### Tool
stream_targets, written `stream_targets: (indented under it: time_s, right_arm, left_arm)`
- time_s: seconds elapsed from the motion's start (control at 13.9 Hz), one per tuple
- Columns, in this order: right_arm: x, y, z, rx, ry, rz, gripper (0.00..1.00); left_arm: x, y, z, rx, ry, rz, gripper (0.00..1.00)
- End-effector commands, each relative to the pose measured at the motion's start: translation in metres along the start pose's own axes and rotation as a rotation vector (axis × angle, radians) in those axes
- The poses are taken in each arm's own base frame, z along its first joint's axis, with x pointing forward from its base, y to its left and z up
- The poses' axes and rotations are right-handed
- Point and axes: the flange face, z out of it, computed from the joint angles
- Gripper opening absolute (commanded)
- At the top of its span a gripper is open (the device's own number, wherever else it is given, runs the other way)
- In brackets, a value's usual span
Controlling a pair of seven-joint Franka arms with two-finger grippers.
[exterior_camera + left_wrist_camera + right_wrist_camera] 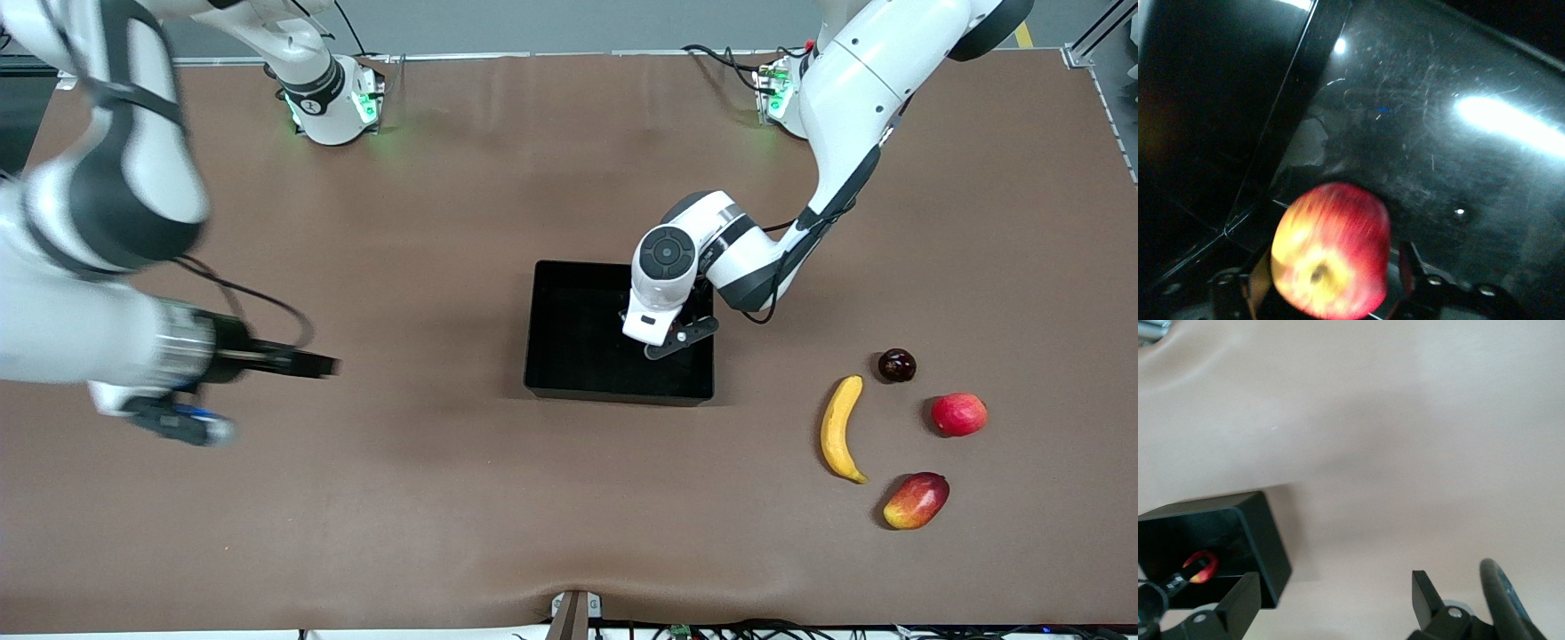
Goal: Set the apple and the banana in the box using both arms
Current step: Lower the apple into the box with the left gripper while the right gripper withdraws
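The black box (569, 388) sits mid-table. My left gripper (680, 339) hangs low inside it, at the end toward the left arm. In the left wrist view the red and yellow apple (1331, 250) is between my left gripper's (1331, 275) fingers, above the box floor (1438, 153). The apple is blurred and a gap shows beside one finger (1406, 267), so the jaws are open. The banana (840, 429) lies on the table toward the left arm's end. My right gripper (311, 364) is open and empty over bare table at the right arm's end. The right wrist view shows the box (1265, 533) and the apple (1201, 567) in it.
Three other fruits lie by the banana: a small dark fruit (896, 365), a pinkish-red round fruit (958, 414) and a red-and-yellow mango-like fruit (917, 500). A brown mat (444, 498) covers the table.
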Motion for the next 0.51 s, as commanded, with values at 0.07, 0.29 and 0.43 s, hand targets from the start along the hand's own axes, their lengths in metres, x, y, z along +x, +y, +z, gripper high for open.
stream_targets:
  time_s: [0.07, 0.29, 0.43]
  right_arm:
    - [-0.037, 0.043, -0.077, -0.173, 0.119, 0.004, 1.00]
    - [-0.074, 0.058, -0.126, -0.262, 0.182, -0.124, 1.00]
    - [-0.092, 0.079, -0.140, -0.260, 0.162, -0.129, 1.00]
  left_arm:
    - [0.021, -0.012, -0.080, -0.002, 0.115, -0.033, 1.00]
    - [0.075, -0.043, -0.136, 0.033, 0.125, 0.013, 1.00]
    - [0.115, -0.084, -0.148, 0.065, 0.117, 0.091, 1.00]
